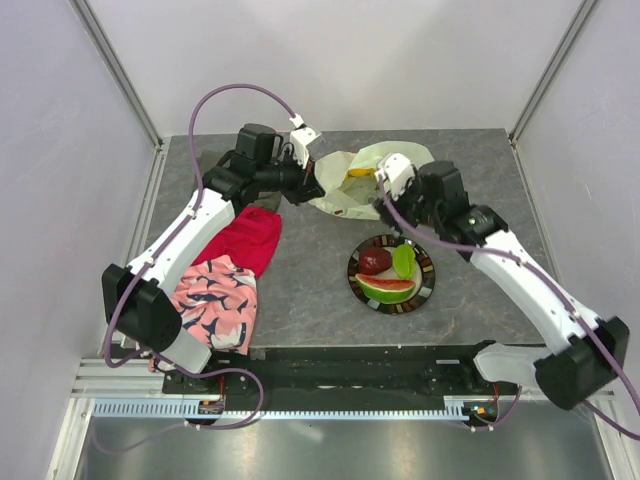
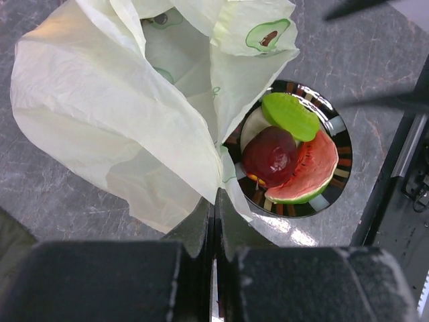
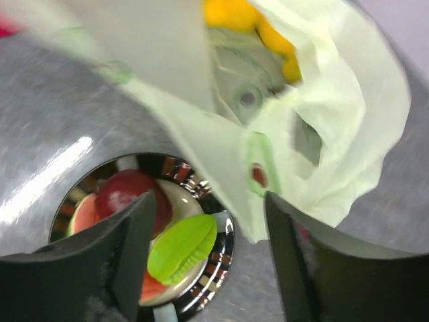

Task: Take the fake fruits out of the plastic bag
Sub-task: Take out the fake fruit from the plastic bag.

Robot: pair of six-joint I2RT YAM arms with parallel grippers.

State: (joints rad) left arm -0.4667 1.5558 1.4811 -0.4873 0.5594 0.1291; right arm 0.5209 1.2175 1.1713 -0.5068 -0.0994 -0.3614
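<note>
The pale-green plastic bag (image 1: 360,178) lies at the back middle of the table, with a yellow fruit (image 1: 360,173) showing in its mouth. My left gripper (image 1: 312,186) is shut on the bag's left edge (image 2: 218,171) and holds it up. My right gripper (image 1: 385,203) is open and empty, over the right part of the bag's front edge, above the plate's far rim. The bag (image 3: 308,121) hangs between its fingers, and yellow fruit (image 3: 234,15) shows inside. On the dark-rimmed plate (image 1: 425,288) lie a dark red apple (image 1: 375,261), a green piece (image 1: 403,260) and a watermelon slice (image 1: 386,288).
A red cloth (image 1: 245,240) and a pink patterned cloth (image 1: 215,300) lie on the left under the left arm. The plate also shows in the left wrist view (image 2: 338,127) and the right wrist view (image 3: 221,251). Walls close the table at the back and sides.
</note>
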